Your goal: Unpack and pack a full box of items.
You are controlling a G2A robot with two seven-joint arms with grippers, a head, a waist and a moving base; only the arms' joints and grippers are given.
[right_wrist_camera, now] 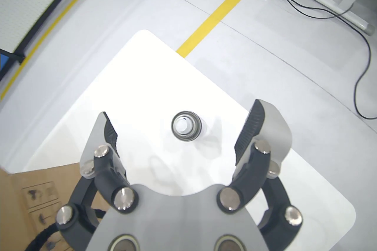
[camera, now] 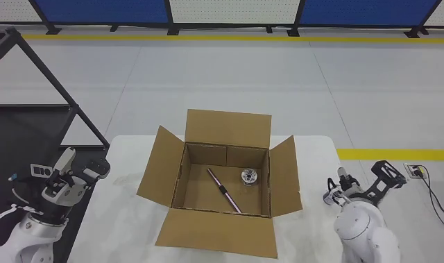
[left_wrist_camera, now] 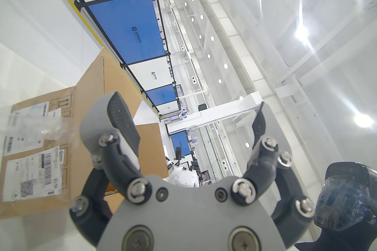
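White table (right_wrist_camera: pixel 141 66) bears a round metal part (right_wrist_camera: pixel 186 126) below the wide right gripper (right_wrist_camera: pixel 180 114); left gripper (left_wrist_camera: pixel 188 103) wide.

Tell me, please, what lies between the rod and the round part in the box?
Nothing: the top view shows bare box floor between the rod and the round part.

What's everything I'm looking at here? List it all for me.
cardboard box: one, brown, flaps open, mid-table
rod: one, pinkish, lying inside the box
round metal part: one, silver, inside the box beside the rod
small round part: one, silver and white, on the table below the right gripper
table: one, white
partition panels: several, blue and white, far side of the floor
left gripper: grey, open, empty, beside the box
right gripper: grey, open, empty
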